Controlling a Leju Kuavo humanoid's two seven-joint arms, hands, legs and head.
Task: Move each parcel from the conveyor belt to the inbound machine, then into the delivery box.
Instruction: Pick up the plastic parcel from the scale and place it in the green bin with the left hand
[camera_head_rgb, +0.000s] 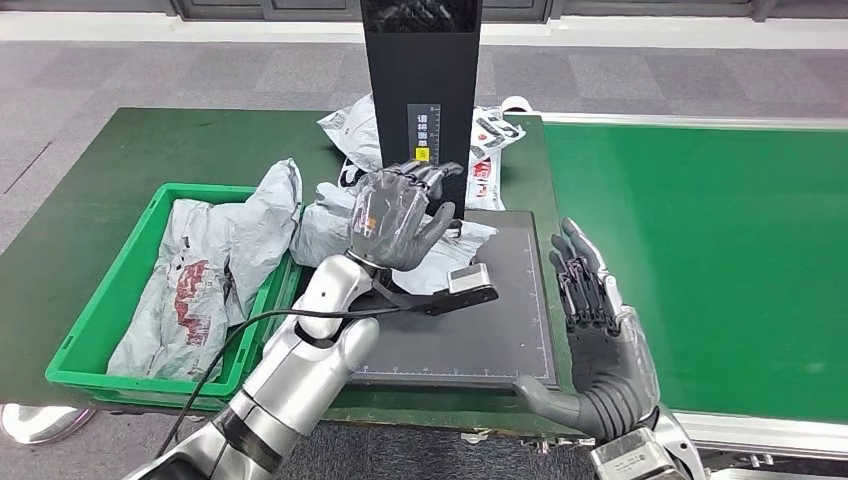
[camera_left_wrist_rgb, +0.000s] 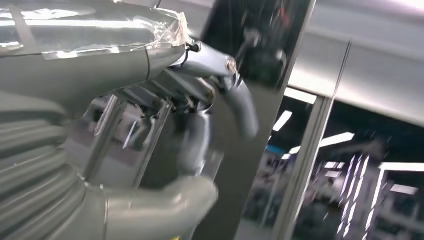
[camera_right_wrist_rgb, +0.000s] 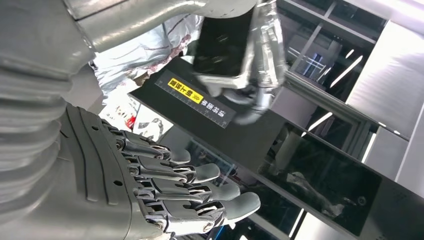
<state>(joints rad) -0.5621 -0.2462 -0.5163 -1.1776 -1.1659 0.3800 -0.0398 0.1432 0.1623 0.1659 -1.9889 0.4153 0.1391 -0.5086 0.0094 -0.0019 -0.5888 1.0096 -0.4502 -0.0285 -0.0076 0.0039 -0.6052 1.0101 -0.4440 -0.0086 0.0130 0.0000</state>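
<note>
The inbound machine is a dark flat plate (camera_head_rgb: 480, 330) with a black column (camera_head_rgb: 420, 70) at its back. A grey parcel (camera_head_rgb: 455, 262) lies on the plate's back left, and its other end (camera_head_rgb: 318, 222) hangs toward the bin. My left hand (camera_head_rgb: 398, 215) is raised above this parcel in front of the column, fingers spread, holding nothing. In the left wrist view the left hand (camera_left_wrist_rgb: 200, 130) is close to the column (camera_left_wrist_rgb: 260, 125). My right hand (camera_head_rgb: 592, 305) stands open at the plate's right edge, palm toward the plate. Its fingers (camera_right_wrist_rgb: 190, 192) are straight and hold nothing.
A green delivery box (camera_head_rgb: 95, 330) at the left holds several grey parcels (camera_head_rgb: 200, 280). White printed parcels (camera_head_rgb: 490, 135) lie behind the column. The green conveyor belt (camera_head_rgb: 720, 250) runs along the right. A black cable (camera_head_rgb: 260, 325) hangs from my left arm.
</note>
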